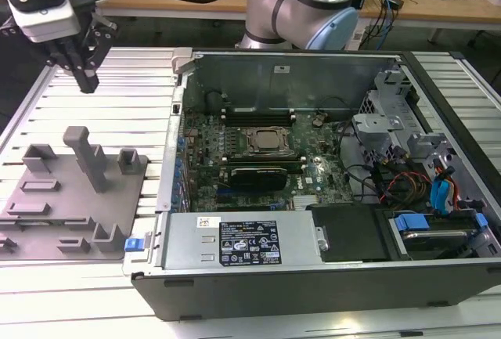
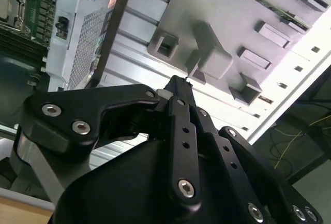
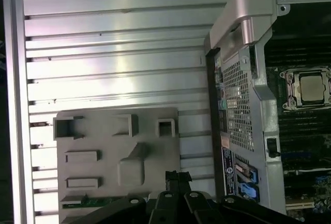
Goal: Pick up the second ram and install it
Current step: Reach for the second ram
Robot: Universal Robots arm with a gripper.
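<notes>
One green stick, the second ram (image 3: 98,202), sits in a slot along the grey fixture's (image 3: 103,146) edge, its long axis parallel to that edge. My hand (image 1: 86,81) hangs well above the worktop (image 1: 133,88), toward the fixture's opposite side, fingers pressed together and holding nothing.

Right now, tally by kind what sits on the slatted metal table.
Grey plastic holder tray: 1
Thin green ram stick, lying in that tray: 1
Open black computer case: 1
Total: 3
</notes>
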